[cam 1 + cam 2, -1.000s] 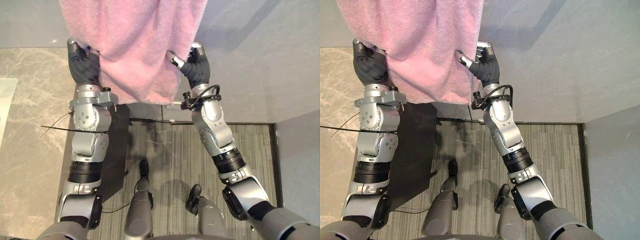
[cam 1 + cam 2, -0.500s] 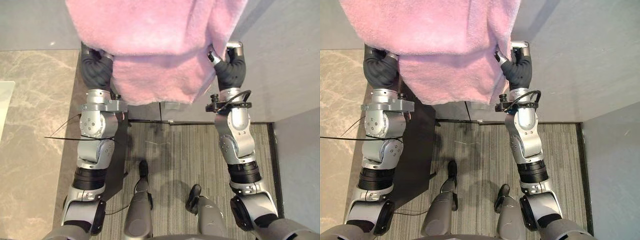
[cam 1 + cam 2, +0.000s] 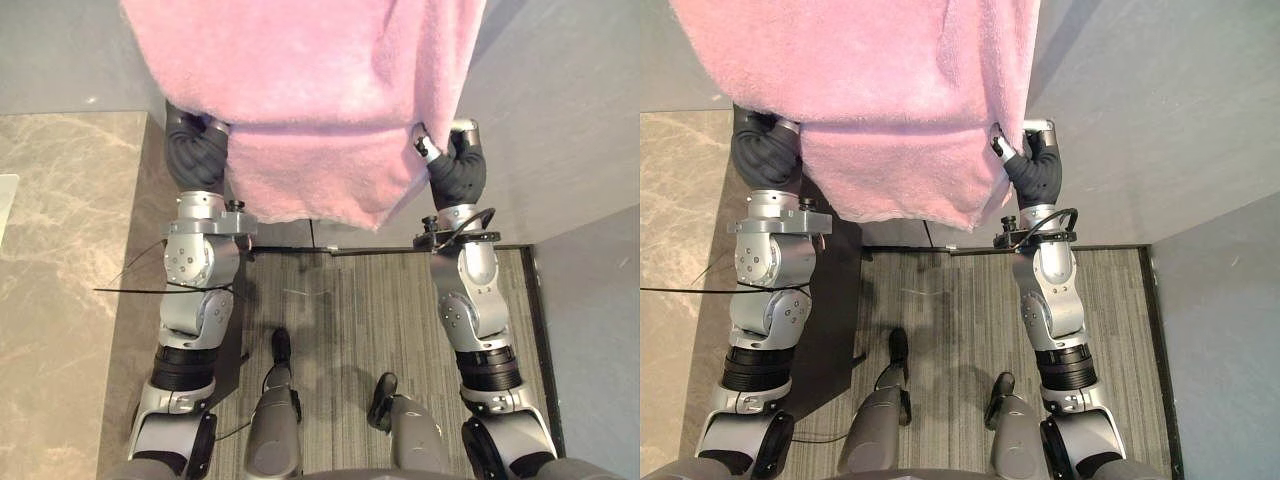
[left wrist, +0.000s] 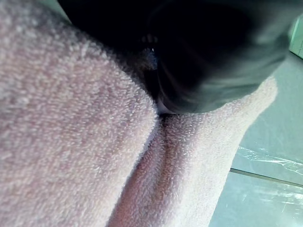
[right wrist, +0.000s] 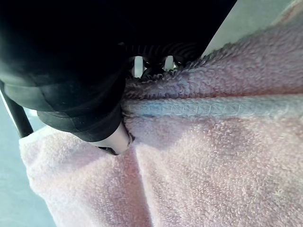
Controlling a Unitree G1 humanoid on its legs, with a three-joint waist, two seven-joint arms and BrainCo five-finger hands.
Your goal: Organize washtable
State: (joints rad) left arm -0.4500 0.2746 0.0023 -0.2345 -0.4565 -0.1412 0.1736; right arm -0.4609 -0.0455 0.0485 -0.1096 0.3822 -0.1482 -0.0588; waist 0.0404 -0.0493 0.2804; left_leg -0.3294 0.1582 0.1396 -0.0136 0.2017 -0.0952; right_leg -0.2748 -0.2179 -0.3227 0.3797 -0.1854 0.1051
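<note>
While you're holding the pink towel (image 3: 310, 100) across the top middle of the left eye view, your left hand (image 3: 195, 150) and right hand (image 3: 455, 170) are sitting well apart at its sides, probably to spread it flat. In the left wrist view, cloth is hiding that hand's grip, so I can't tell. In the right wrist view, the right hand is pinching the stitched edge.
</note>
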